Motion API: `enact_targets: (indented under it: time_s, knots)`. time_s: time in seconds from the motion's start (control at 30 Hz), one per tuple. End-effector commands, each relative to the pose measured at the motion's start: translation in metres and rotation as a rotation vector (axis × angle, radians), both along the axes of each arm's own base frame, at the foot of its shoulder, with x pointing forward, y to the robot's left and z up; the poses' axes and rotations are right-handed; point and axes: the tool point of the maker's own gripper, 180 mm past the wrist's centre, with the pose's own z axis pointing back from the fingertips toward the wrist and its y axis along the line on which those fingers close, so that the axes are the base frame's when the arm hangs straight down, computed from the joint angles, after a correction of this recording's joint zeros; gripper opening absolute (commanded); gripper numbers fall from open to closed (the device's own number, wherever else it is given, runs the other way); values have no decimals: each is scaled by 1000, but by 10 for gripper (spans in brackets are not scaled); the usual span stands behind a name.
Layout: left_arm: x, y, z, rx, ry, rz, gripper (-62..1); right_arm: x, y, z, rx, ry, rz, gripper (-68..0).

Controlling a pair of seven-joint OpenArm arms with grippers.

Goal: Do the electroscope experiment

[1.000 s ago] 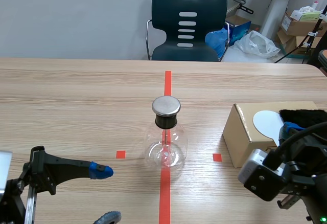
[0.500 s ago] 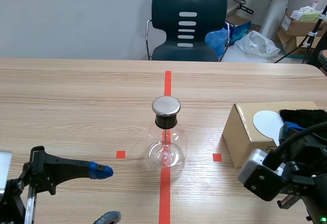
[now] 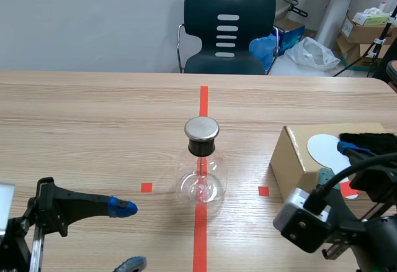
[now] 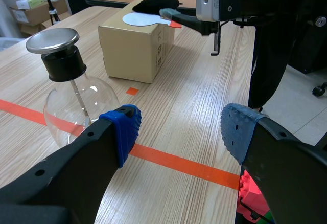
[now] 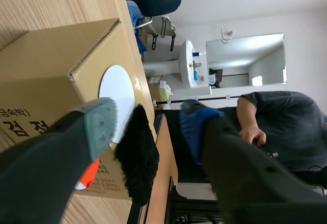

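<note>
A: What stands around the electroscope?

B: The electroscope point(image 3: 202, 166) is a round glass flask with a metal cap. It stands upright on the red tape line in the middle of the bench point(image 3: 93, 117). To its right, apart from it, is a cardboard box point(image 3: 296, 163). On the top of the box lie a white disc point(image 3: 324, 146) and, just beside it, a black fluffy cloth point(image 3: 371, 140). A dark chair point(image 3: 228, 30) stands behind the far edge of the bench.

A: Did something change?

B: Yes. The right arm has shifted to the left and nearer, and its fingers point(image 3: 348, 148) now reach over the top of the box. The electroscope and the left arm have stayed in their places.

A: And how are the arms?

B: The right tool point(image 3: 338, 161) hangs above the box with its fingers spread, and the disc and the cloth are under them. The left tool point(image 3: 126, 236) is low at the near left and points right. It is well apart from the electroscope, and its fingers are also spread.
</note>
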Motion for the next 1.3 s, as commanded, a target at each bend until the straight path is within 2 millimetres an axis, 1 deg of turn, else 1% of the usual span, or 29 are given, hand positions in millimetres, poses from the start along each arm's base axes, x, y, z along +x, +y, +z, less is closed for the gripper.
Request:
enact_targets:
  time_s: [0.0,0.17,0.23,0.27,0.43,0.57,1.03,1.27]
  knots:
    - [2,-3,7,-30,-9,2,-245,1,4,7,3,-31,0,-291]
    - [2,-3,7,-30,-9,2,-245,-6,13,-1,2,-26,7,-77]
    - [2,-3,7,-31,-9,2,-245,-10,15,-6,-2,-25,15,-5]
    - [2,-3,7,-31,-9,2,-245,-11,16,-9,-3,-22,18,4]
    - [2,-3,7,-32,-9,2,-245,-22,17,-27,-31,2,21,4]
    - [2,-3,7,-32,-9,2,-245,-26,17,-35,-53,-1,36,4]
    - [2,-3,7,-32,-9,2,-245,-6,-19,-26,-61,-46,-6,4]
    - [2,-3,7,-32,-9,2,-245,-1,-34,-23,-60,-47,-23,4]
